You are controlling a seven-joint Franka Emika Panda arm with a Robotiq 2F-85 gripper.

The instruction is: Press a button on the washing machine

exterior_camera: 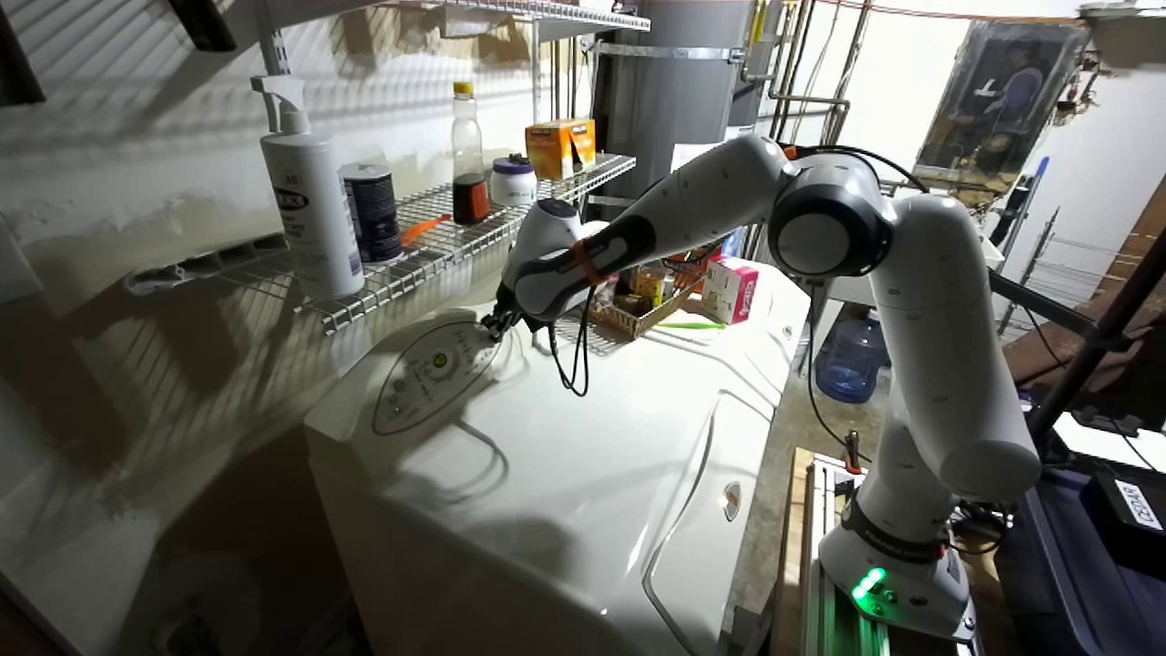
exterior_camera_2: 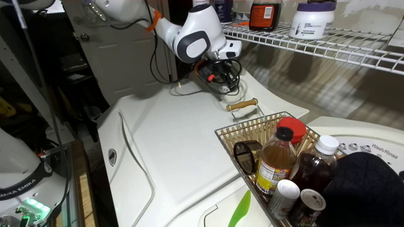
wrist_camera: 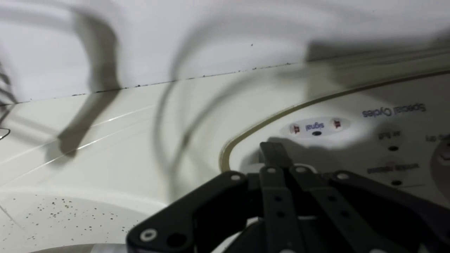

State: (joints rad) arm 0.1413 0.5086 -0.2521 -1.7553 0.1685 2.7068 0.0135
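Note:
The washing machine is the large white appliance with a rounded top, in both exterior views [exterior_camera: 592, 437] [exterior_camera_2: 170, 132]. Its oval grey-outlined control panel [exterior_camera: 433, 375] lies at the top back. My gripper [exterior_camera: 498, 326] is at the panel's end near the shelf, and also shows in an exterior view [exterior_camera_2: 232, 85]. In the wrist view its fingertips [wrist_camera: 276, 154] are together, with nothing between them, over the panel's rounded end. A pale oval [wrist_camera: 256, 168] is mostly hidden under them. The signal buttons [wrist_camera: 336, 123] [wrist_camera: 295, 129] show just beyond the tips. I cannot tell whether the tips touch the panel.
A wire shelf [exterior_camera: 401, 282] with bottles and jars hangs above the panel. A basket [exterior_camera_2: 233, 154] of bottles stands on the white tops, with a green utensil [exterior_camera_2: 241, 208] and a pink box [exterior_camera: 731, 290] near it. Cables hang from the wrist.

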